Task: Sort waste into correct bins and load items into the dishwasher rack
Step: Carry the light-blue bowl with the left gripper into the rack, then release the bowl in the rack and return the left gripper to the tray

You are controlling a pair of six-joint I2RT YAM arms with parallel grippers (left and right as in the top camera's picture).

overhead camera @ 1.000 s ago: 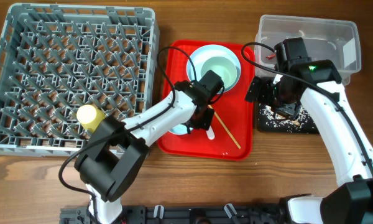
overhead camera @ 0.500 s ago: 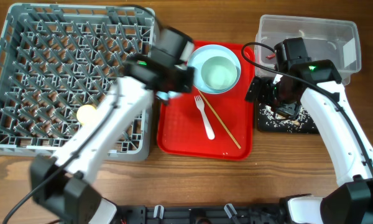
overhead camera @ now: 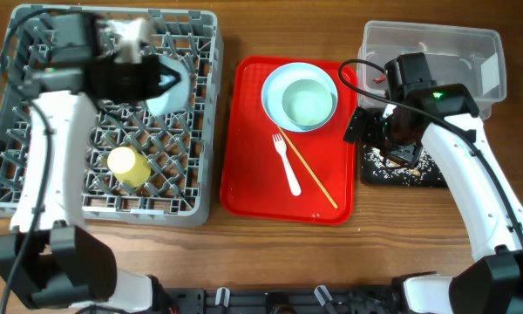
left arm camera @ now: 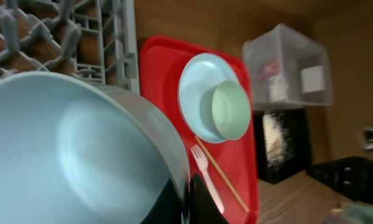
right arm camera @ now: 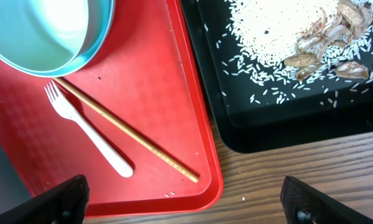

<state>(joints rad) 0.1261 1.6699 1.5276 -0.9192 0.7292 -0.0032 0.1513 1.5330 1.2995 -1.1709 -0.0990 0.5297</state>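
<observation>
Rack point(overhead camera: 105, 208) left, cup point(overhead camera: 128, 166) inside; serving tray point(overhead camera: 253, 179) centre with bowls point(overhead camera: 302, 98), fork point(overhead camera: 288, 166), chopstick point(overhead camera: 318, 183); tub point(overhead camera: 427, 44), shallow tray point(overhead camera: 429, 180) right.

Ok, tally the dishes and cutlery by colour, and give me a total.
Pale blue: 2, held bowl and wide dish
Pale green: 1, small bowl
Yellow: 1, cup
White: 1, fork
Wood: 1, chopstick
Total: 6
</observation>
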